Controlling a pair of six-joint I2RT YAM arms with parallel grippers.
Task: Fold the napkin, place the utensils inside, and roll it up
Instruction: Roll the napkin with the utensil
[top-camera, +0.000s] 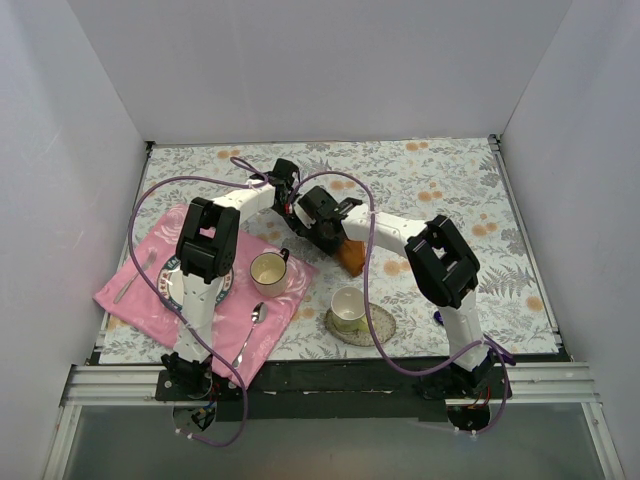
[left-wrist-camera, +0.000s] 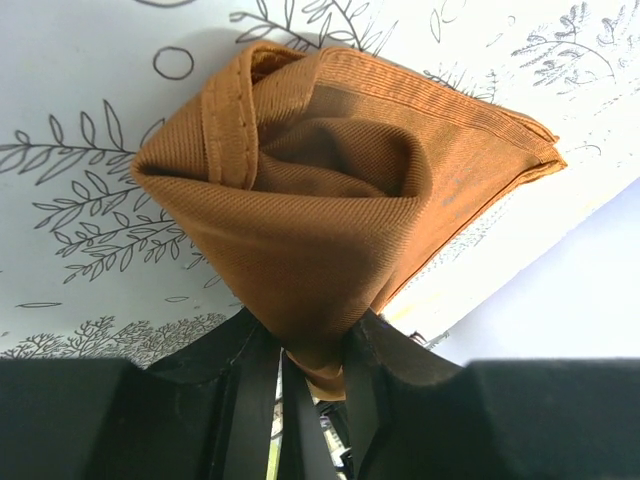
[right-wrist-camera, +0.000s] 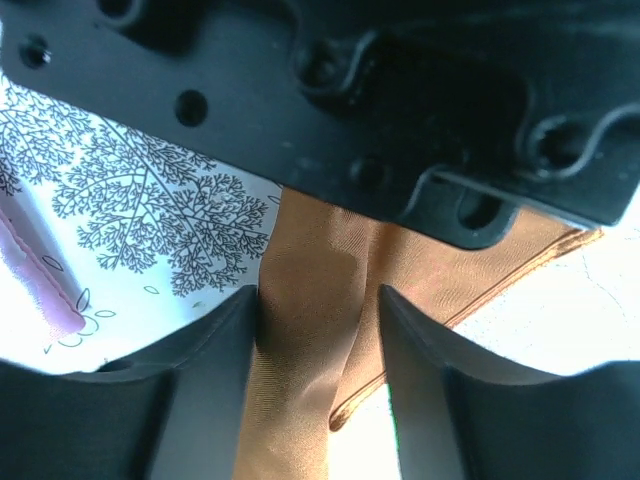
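Note:
The rust-orange napkin is bunched into a loose roll near the table's middle, mostly hidden under both wrists. In the left wrist view the napkin spreads out in a hollow cone. Its narrow end is between the jaws of my left gripper, which are partly open. My left gripper sits just left of my right gripper. In the right wrist view a fold of the napkin runs between the open jaws of my right gripper. It touches the left finger and stands clear of the right one. Any utensils inside the napkin are hidden.
A pink cloth lies at the left with a plate, a cream cup and a silver spoon on it. Another cup stands on a round mat near the front. Purple cables loop over both arms.

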